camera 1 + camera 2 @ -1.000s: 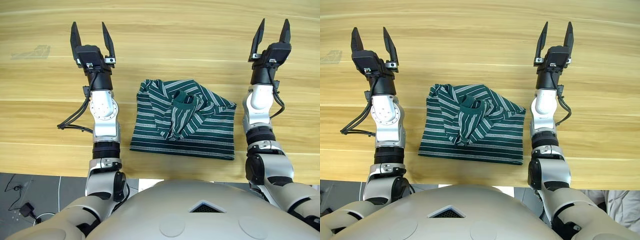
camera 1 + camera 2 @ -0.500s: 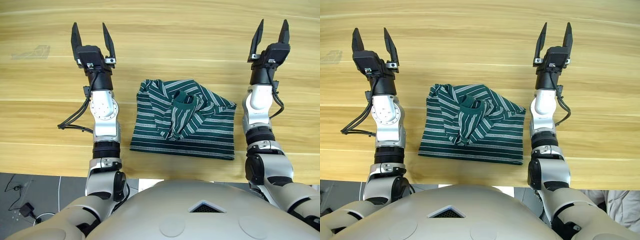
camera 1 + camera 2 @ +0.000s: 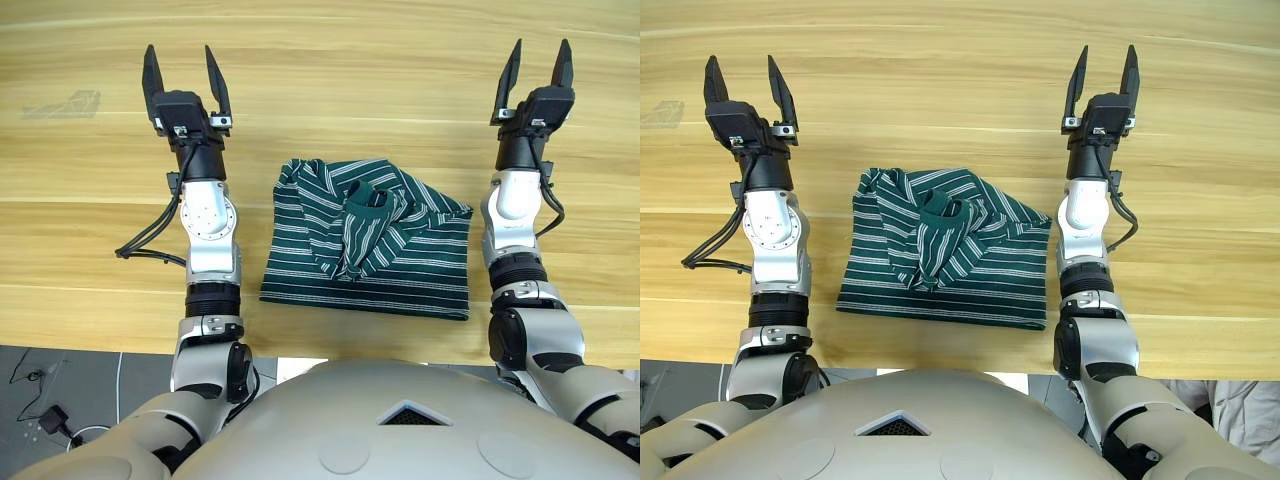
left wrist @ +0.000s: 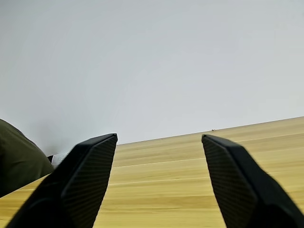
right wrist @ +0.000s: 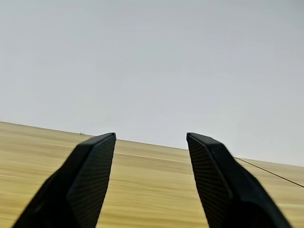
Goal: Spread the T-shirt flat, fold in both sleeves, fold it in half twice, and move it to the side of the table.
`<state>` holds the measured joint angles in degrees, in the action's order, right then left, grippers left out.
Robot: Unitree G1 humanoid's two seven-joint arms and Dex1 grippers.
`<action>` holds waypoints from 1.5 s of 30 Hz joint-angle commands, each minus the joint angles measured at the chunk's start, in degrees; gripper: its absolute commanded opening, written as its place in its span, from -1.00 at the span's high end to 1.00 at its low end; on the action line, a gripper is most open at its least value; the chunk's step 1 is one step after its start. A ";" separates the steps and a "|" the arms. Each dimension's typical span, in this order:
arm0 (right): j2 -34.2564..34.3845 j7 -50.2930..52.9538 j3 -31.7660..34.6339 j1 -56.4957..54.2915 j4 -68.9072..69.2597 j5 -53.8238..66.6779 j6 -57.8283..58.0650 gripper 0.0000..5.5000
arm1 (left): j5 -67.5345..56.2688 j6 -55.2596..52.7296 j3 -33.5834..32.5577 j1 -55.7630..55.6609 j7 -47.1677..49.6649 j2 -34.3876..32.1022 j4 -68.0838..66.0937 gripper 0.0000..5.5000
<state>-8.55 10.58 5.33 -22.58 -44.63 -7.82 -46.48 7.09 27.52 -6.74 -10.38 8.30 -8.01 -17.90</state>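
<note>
Green striped T-shirt (image 3: 365, 240) lies rumpled near table (image 3: 320, 60) front edge, between 2 arms. Left gripper (image 3: 183, 75), right gripper (image 3: 535, 68) poised beyond it, jaws spread, holding nothing. Cloth likely light, limp; best pinched at hem corners. Faint grey mark (image 3: 65, 103) far left, well apart, no obstacle.

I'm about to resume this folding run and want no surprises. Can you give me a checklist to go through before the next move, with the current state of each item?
1. Left hand open and empty: ok.
2. Right hand open and empty: ok.
3. T-shirt spread flat: not ok; it is bunched, with cloth heaped at its middle.
4. Both hands apart from the shirt, one on each side: ok.
5. Shirt wholly on the table: ok, though its hem lies near the front edge.
</note>
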 commanded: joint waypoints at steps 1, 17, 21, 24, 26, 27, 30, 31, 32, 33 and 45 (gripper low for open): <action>-0.25 0.32 -0.21 -0.37 -0.11 -0.37 -0.52 0.00 | 0.24 0.31 0.29 -1.37 0.21 -0.07 -0.71 -0.21; -12.05 -35.37 -25.95 33.56 52.86 8.86 11.71 0.00 | 2.13 -2.64 1.86 -2.15 3.75 3.62 0.79 -0.21; -18.61 -42.07 -27.76 39.34 60.49 11.47 19.77 0.00 | 2.06 -2.92 1.82 -3.18 3.76 3.64 -0.50 -0.21; -18.88 -41.68 -30.91 40.60 63.15 0.94 22.57 0.00 | 1.88 -3.20 1.60 -3.71 3.96 3.40 -1.26 -0.21; -17.27 -39.76 -32.76 40.24 62.70 -5.86 23.26 0.00 | 1.83 -3.22 1.47 -3.75 4.05 3.35 -1.42 -0.21; -16.25 -39.01 -33.88 40.21 62.18 -7.95 23.58 0.00 | 1.81 -3.17 1.44 -3.79 4.08 3.35 -1.55 -0.21; -13.32 -36.79 -36.59 40.19 60.16 -11.81 24.30 0.00 | 1.78 -3.06 1.41 -3.99 4.14 3.39 -1.94 -0.21; -12.41 -36.08 -37.00 40.19 59.53 -12.19 24.65 0.00 | 1.77 -3.03 1.40 -4.03 4.14 3.40 -2.01 -0.21; -11.76 -35.20 -37.20 40.14 58.67 -12.78 24.53 0.00 | 1.77 -2.97 1.41 -4.04 4.15 3.41 -2.08 -0.21; -11.40 -34.74 -37.35 40.17 58.08 -12.82 24.40 0.00 | 1.76 -2.91 1.44 -4.06 4.13 3.43 -2.16 -0.21; -11.03 -30.29 -36.86 40.86 55.63 -13.61 21.80 -0.41 | 1.82 -2.61 1.02 -2.62 4.37 3.25 -1.18 -0.21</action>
<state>-19.37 -20.72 -32.04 18.19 12.12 -20.93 -23.80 8.84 25.10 -5.62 -13.61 12.33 -4.37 -19.69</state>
